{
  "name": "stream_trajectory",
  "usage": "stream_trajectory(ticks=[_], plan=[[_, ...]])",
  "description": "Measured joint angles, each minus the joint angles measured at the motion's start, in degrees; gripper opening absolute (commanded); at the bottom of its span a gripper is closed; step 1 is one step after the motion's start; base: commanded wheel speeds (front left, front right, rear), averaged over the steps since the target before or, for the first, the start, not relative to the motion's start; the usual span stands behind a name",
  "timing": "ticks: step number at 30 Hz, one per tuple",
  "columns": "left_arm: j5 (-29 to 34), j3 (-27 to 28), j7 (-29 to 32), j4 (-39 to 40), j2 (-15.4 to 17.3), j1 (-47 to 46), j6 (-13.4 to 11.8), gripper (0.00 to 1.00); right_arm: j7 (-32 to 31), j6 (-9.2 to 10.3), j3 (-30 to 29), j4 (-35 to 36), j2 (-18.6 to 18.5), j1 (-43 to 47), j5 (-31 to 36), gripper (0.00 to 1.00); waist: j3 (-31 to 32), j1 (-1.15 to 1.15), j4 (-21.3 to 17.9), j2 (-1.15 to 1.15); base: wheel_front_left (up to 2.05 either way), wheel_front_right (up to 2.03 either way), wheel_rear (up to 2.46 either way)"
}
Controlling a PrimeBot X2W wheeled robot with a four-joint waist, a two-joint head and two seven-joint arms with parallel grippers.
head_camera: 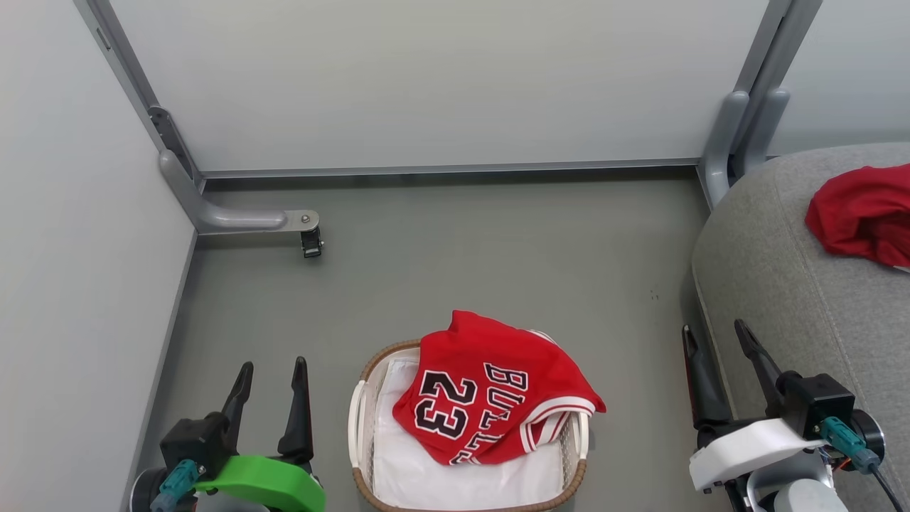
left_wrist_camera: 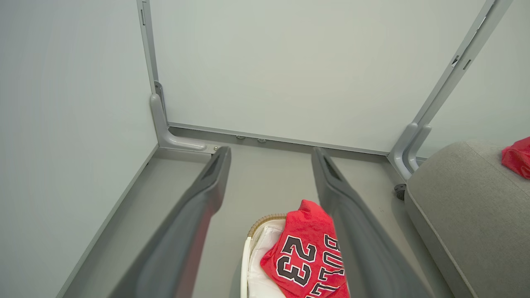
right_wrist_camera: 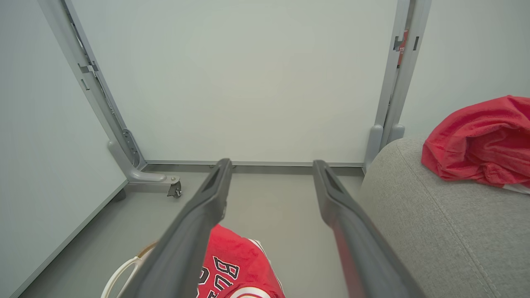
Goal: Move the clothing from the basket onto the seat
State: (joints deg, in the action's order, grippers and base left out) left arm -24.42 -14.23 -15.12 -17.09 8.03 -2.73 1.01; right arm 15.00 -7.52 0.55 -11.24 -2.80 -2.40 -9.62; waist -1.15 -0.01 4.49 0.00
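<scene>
A red jersey (head_camera: 490,391) lettered "BULLS 23" lies crumpled in the white basket (head_camera: 360,427) with the brown rim, draped over its right edge. The jersey (left_wrist_camera: 308,256) and basket (left_wrist_camera: 247,256) also sit low in the left wrist view, and the jersey (right_wrist_camera: 232,265) low in the right wrist view. Another red garment (head_camera: 864,213) rests on the grey seat (head_camera: 782,284) at the right. My left gripper (head_camera: 274,377) stands open to the left of the basket. To its right, beside the seat's edge, my right gripper (head_camera: 714,338) is open too. Both are empty.
White partition panels on grey frames close off the back and left. A caster foot (head_camera: 311,242) sticks out onto the grey floor (head_camera: 498,256) at the back left. A white sheet (head_camera: 455,476) lines the basket.
</scene>
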Motion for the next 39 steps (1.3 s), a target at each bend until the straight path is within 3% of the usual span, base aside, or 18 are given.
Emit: stream_trajectory(ticks=[26, 39], plan=[[1.6, 0.6, 0.0, -2.2, -1.3, -0.4, 2.0, 1.00, 0.0, 0.00, -0.3, 0.0, 0.0, 0.4, -0.9, 1.00, -0.7, 0.00, 0.0, 0.00, 0.00, 0.00, 0.00], [7.3, -9.5, 1.9, -8.5, -3.2, -14.8, 4.7, 1.00, 0.0, 0.00, -4.1, 5.6, 0.0, -6.4, 2.2, 1.00, -9.3, 0.00, -1.4, 0.00, 0.00, 0.00, 0.00]])
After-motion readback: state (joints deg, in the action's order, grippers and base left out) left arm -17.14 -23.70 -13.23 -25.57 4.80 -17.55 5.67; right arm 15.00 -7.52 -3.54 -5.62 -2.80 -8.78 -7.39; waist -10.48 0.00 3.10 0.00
